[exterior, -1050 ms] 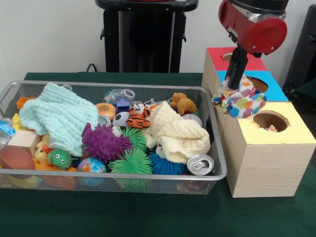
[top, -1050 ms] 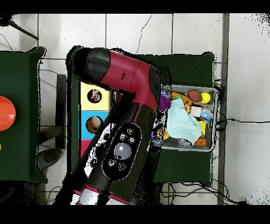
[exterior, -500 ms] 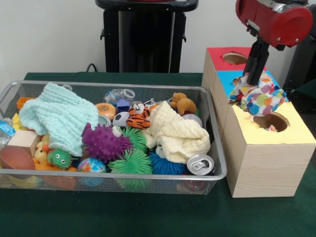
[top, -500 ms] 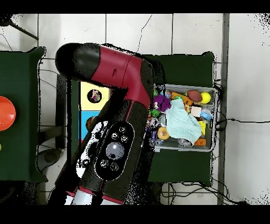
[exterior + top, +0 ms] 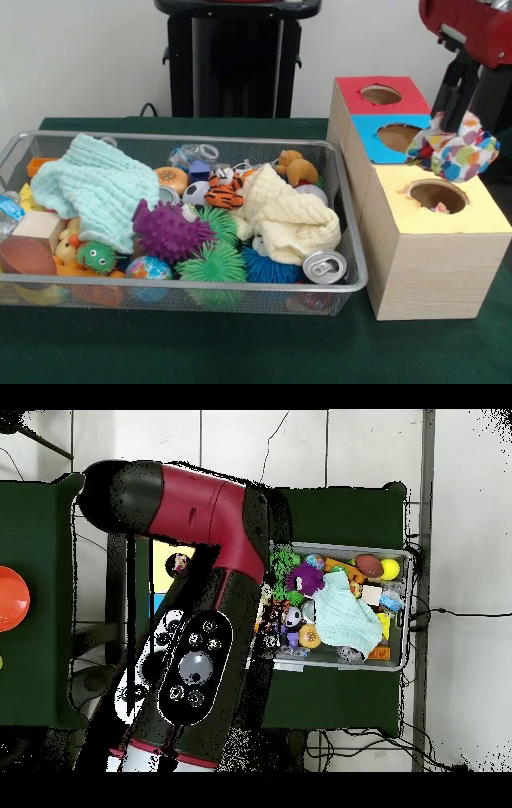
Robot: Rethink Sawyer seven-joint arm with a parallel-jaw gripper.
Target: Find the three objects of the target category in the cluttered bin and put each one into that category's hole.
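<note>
A spotted, many-coloured cloth point(image 5: 454, 150) is held off the surface by the gripper point(image 5: 458, 120), whose jaws are closed on its upper folds; it is hung at the far right of the front view, above the back edge of the yellow section of the wooden box point(image 5: 428, 260) and just beside the blue section. The yellow hole point(image 5: 437, 194) is seen just below and in front of the cloth, with something small lying inside it; the blue hole point(image 5: 399, 136) and the red hole point(image 5: 381, 94) are set behind it. The wire bin point(image 5: 352, 264) is placed on the green surface point(image 5: 240, 352) beside the box, filled with a mint cloth point(image 5: 92, 188), a cream cloth point(image 5: 288, 216), a purple spiky ball point(image 5: 168, 230), a toy tiger point(image 5: 220, 192) and a can point(image 5: 324, 266). In the overhead view the arm point(image 5: 200, 614) is spread across the box.
</note>
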